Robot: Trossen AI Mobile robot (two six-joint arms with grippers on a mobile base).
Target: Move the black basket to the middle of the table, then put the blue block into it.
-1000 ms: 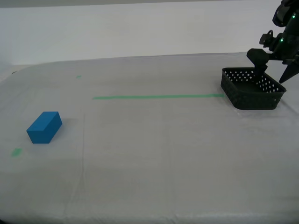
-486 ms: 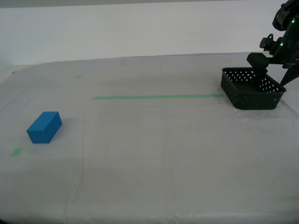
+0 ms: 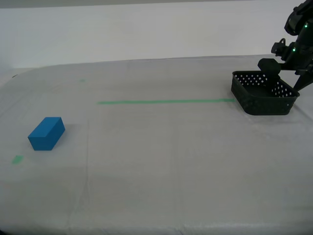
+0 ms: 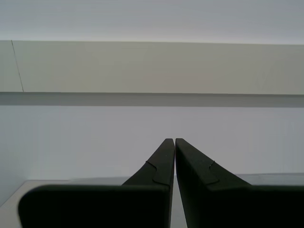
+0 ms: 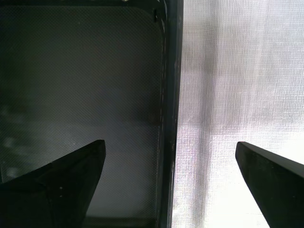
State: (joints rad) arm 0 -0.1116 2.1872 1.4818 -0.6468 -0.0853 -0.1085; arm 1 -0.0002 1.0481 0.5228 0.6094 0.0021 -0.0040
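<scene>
The black basket (image 3: 266, 105) stands on the table (image 3: 161, 161) at the exterior view's far right, at the end of the green tape line (image 3: 166, 102). My first gripper (image 3: 286, 77) is open over the basket's right wall, one finger inside and one outside. In the first wrist view that wall (image 5: 168, 71) runs between the spread jaws of my first gripper (image 5: 170, 145), untouched. The blue block (image 3: 46, 133) lies far off at the exterior view's left. My second gripper (image 4: 172, 141) is shut and empty, facing a pale wall.
Small green tape bits lie near the block (image 3: 17, 159) and further back (image 3: 82, 81). The table's right edge is close to the basket. A white wall stands behind the table.
My first gripper has shifted slightly toward the exterior view's right and up at the basket's right wall. The basket and the blue block have not moved.
</scene>
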